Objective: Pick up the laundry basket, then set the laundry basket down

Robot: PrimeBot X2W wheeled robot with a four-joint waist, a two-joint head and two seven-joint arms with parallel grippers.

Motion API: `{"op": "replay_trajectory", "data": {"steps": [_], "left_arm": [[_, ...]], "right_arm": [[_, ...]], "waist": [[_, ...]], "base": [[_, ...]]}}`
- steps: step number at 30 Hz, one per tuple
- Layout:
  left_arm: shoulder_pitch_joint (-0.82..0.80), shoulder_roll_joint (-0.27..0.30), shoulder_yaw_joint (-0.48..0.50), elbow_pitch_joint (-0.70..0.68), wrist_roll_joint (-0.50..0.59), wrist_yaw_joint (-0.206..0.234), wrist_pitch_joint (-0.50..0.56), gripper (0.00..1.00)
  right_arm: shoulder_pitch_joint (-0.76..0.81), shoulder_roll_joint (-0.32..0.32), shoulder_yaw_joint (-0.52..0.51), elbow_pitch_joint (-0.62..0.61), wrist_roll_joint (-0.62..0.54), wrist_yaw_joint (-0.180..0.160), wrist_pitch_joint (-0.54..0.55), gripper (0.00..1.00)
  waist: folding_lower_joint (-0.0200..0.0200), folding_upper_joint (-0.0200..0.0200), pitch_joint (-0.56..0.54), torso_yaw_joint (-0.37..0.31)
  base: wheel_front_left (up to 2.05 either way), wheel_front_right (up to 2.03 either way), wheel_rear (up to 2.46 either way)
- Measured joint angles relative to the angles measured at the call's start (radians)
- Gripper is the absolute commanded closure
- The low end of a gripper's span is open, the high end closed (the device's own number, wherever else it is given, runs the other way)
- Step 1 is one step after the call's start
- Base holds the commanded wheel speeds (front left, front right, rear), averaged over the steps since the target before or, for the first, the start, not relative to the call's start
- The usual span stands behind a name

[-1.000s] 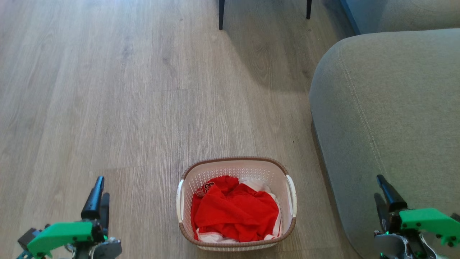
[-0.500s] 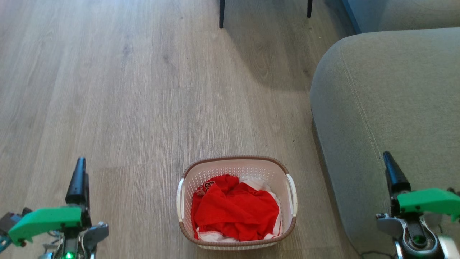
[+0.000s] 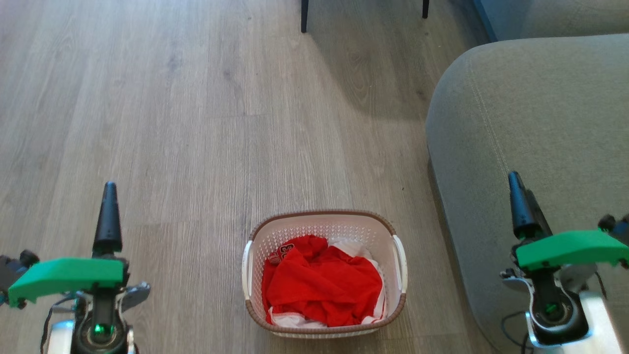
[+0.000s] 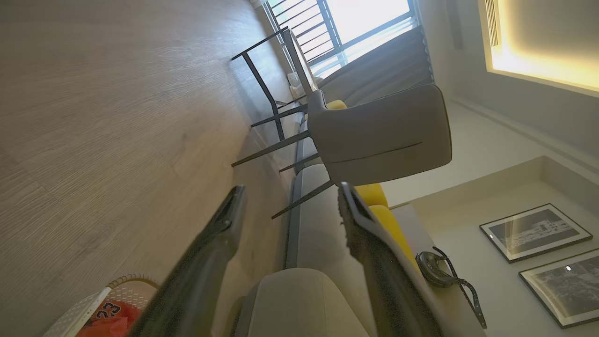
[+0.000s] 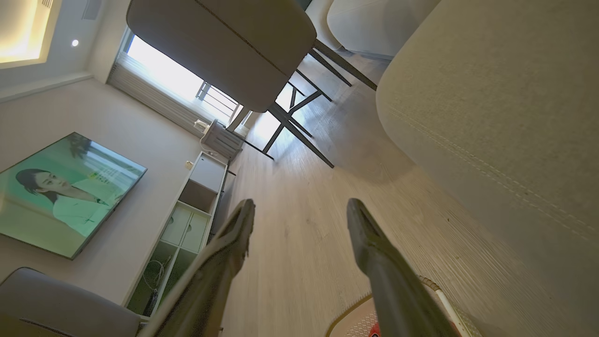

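The laundry basket (image 3: 320, 214) stands on the wooden floor, white and perforated with a brown rim and a white handle on each side. Red and white clothes (image 3: 319, 285) lie in it. My left gripper (image 3: 108, 189) hangs well to the basket's left, seen edge-on and pointing forward. My right gripper (image 3: 514, 179) hangs to its right, over the sofa's edge. Neither touches the basket. In the left wrist view the left gripper (image 4: 292, 189) is open and empty, with the basket (image 4: 89, 306) at the lower left corner. The right gripper (image 5: 300, 203) is likewise open, the basket's rim (image 5: 348, 312) below it.
A grey sofa (image 3: 530, 123) runs close along the basket's right side. Dark chair legs (image 3: 304, 17) stand on the floor ahead; the grey chair (image 4: 379, 135) sits by a window. A screen (image 5: 61, 196) and a low shelf unit (image 5: 187, 224) line the far wall.
Both grippers have come up and forward in the head view and turned edge-on. The basket has stayed in place; the camera tilted slightly.
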Motion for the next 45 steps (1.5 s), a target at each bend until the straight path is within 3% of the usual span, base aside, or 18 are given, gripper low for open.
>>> {"op": "replay_trajectory", "data": {"steps": [8, 16, 26, 38, 45], "left_arm": [[-0.007, 0.000, -0.079, -0.093, 0.208, 0.125, -0.021, 0.00], [-0.025, 0.007, -0.237, -0.128, 0.452, 0.242, -0.047, 0.00], [-0.079, 0.098, -0.467, -0.110, 0.583, 0.407, -0.070, 0.00], [-0.181, 0.202, -0.724, -0.060, 0.768, 0.635, -0.109, 0.00], [-0.226, 0.226, -0.828, -0.051, 0.817, 0.760, -0.123, 0.00]], "right_arm": [[-0.012, -0.022, 0.055, -0.051, -0.145, 0.000, -0.021, 0.00], [-0.038, -0.038, 0.101, -0.085, -0.302, 0.000, -0.047, 0.00], [-0.043, -0.063, 0.155, -0.091, -0.476, 0.000, -0.076, 0.00], [-0.050, -0.068, 0.195, -0.101, -0.661, 0.000, -0.109, 0.00], [-0.051, -0.062, 0.205, -0.112, -0.765, 0.000, -0.130, 0.00]], "waist": [[0.0000, 0.0000, 0.008, 0.002], [0.0000, 0.0000, 0.010, 0.004], [0.0000, 0.0000, 0.009, 0.004], [0.0000, 0.0000, 0.008, 0.000], [0.0000, 0.0000, 0.010, -0.003]], "base": [[0.00, 0.00, 0.00], [0.00, 0.00, 0.00], [0.00, 0.00, 0.00], [0.00, 0.00, 0.00], [0.00, 0.00, 0.00]]}}
